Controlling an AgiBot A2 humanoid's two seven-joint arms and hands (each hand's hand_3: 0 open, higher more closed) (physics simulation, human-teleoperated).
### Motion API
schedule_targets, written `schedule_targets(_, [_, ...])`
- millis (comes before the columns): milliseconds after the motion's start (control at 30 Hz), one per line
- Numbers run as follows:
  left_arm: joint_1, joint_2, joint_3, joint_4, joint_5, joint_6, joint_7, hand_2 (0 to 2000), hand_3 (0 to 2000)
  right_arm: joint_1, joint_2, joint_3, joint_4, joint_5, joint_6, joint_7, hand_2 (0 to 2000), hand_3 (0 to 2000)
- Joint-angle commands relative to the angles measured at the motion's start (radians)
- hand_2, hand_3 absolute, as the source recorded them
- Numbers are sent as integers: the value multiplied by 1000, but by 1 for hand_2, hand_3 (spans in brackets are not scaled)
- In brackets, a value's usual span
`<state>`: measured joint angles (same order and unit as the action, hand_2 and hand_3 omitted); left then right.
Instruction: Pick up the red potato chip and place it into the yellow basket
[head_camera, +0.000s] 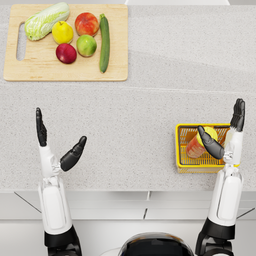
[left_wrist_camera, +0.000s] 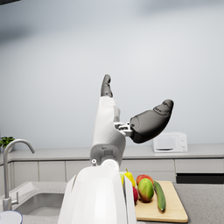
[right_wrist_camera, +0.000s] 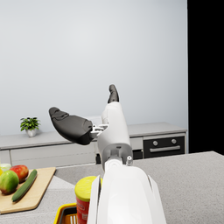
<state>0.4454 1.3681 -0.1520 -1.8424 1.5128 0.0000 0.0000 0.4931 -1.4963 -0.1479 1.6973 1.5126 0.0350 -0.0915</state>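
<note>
The right robot hand (head_camera: 223, 134) is spread wide and empty above the yellow wire basket (head_camera: 182, 150) at four o'clock on the speckled grey desk (head_camera: 150, 110), where the red, yellow-lidded potato chip canister (head_camera: 196, 146) already stands, so the task looks essentially done.

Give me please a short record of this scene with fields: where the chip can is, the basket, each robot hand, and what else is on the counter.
chip can: red potato chip can with yellow lid, standing inside the basket
basket: yellow basket, on the counter near its front edge, under the right arm
left robot hand: open, raised, holds nothing
right robot hand: open, above the basket, holds nothing
other: cutting board at far left, with cabbage, fruits and a cucumber
</note>
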Motion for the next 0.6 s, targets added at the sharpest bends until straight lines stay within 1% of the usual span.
schedule_targets(33, [128,-32,13,53,0,0,0,0,0,144,64,-5,4,0,-10,26,0,0])
schedule_targets(100, [144,-32,2,83,0,0,0,0,0,142,56,-43,5,0,-22,58,0,0])
schedule_targets(167, [122,-26,3,104,0,0,0,0,0,109,47,-57,0,0,-28,74,0,0])
schedule_targets(200, [103,-22,3,74,0,0,0,0,0,88,42,-53,1,0,-30,79,0,0])
schedule_targets(233, [105,-22,3,83,0,0,0,0,0,92,44,-40,2,0,-32,83,0,0])
schedule_targets(600, [108,-22,3,106,0,0,0,0,0,74,40,-53,-2,0,-35,91,0,0])
